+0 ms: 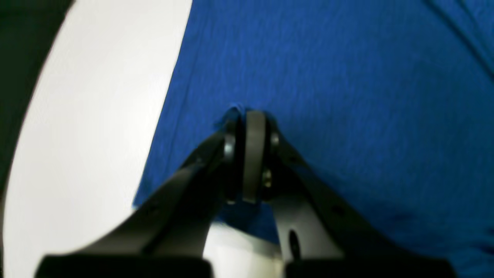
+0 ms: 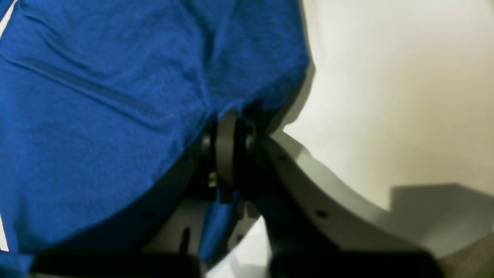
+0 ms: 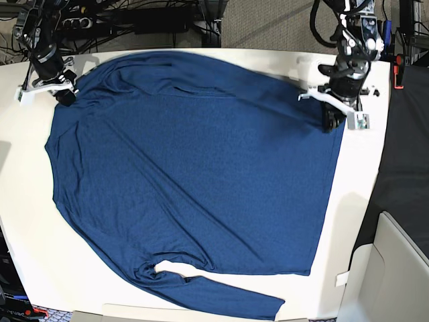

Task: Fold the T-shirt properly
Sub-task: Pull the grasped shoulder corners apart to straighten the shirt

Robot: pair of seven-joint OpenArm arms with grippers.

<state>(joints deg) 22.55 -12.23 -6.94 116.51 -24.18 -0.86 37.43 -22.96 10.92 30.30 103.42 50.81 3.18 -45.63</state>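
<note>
The T-shirt (image 3: 194,168), dark navy and long-sleeved, lies with its near part on the white table (image 3: 355,201) and its far edge held up by both grippers, one sleeve trailing along the near edge. My left gripper (image 3: 332,124) is at the shirt's far right corner. In the left wrist view the left gripper (image 1: 247,116) is shut, with a small pinch of the T-shirt (image 1: 347,96) between its tips. My right gripper (image 3: 67,98) is at the far left corner. Seen from the right wrist, the right gripper (image 2: 231,116) is shut on the edge of the T-shirt (image 2: 96,96), and a strip of cloth hangs below the jaws.
Cables and a power strip (image 3: 134,17) lie beyond the table's back edge. A pale box (image 3: 395,268) stands off the table at the near right, with dark floor beside it. Bare table (image 1: 104,116) borders the shirt in both wrist views, including the table (image 2: 386,77).
</note>
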